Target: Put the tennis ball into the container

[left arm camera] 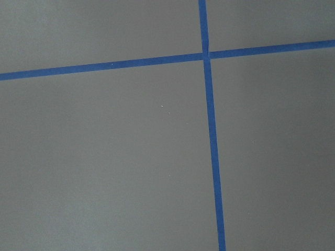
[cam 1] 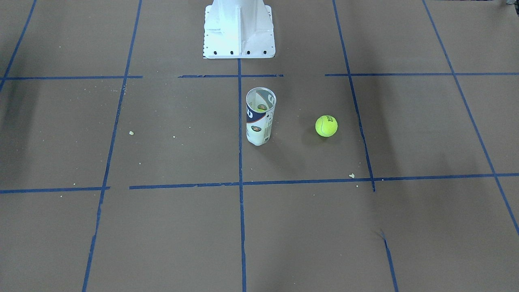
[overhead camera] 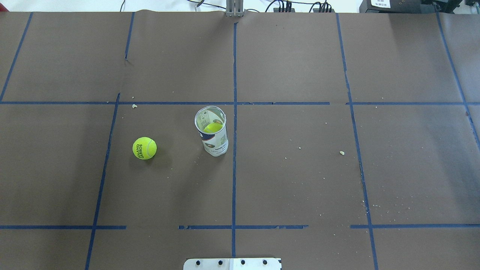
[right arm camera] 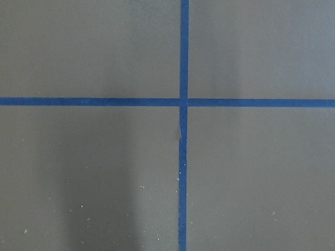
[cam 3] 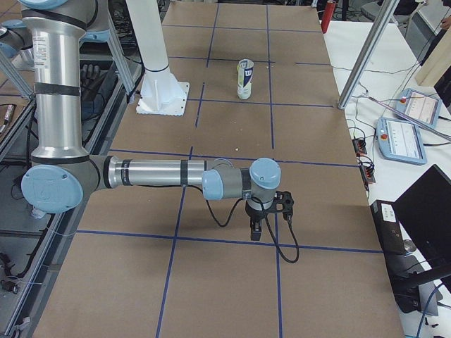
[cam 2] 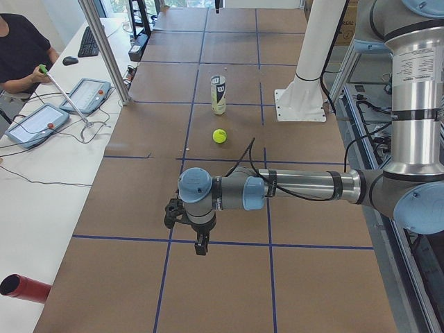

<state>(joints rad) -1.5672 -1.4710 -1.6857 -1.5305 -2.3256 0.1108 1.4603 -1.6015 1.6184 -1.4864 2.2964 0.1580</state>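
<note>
The tennis ball [cam 1: 326, 125] [overhead camera: 144, 148] [cam 2: 219, 136] lies on the brown table, a short way to the robot's left of the container. The container [cam 1: 259, 117] [overhead camera: 212, 131] [cam 2: 218, 94] [cam 3: 244, 79] stands upright near the table's centre line, mouth open, with another yellow-green ball [overhead camera: 212, 128] inside it. My left gripper [cam 2: 198, 243] shows only in the exterior left view, pointing down far from the ball; I cannot tell if it is open or shut. My right gripper [cam 3: 255, 229] shows only in the exterior right view, also far off, and its state cannot be told. Both wrist views hold only tape lines.
The white pedestal [cam 1: 239, 28] [cam 2: 303, 90] [cam 3: 161, 88] stands behind the can on the robot's side. Blue tape lines grid the brown table. Operators' tablets [cam 2: 35, 121], metal posts [cam 2: 104, 48] and a red cylinder [cam 2: 24, 288] sit along the operators' side.
</note>
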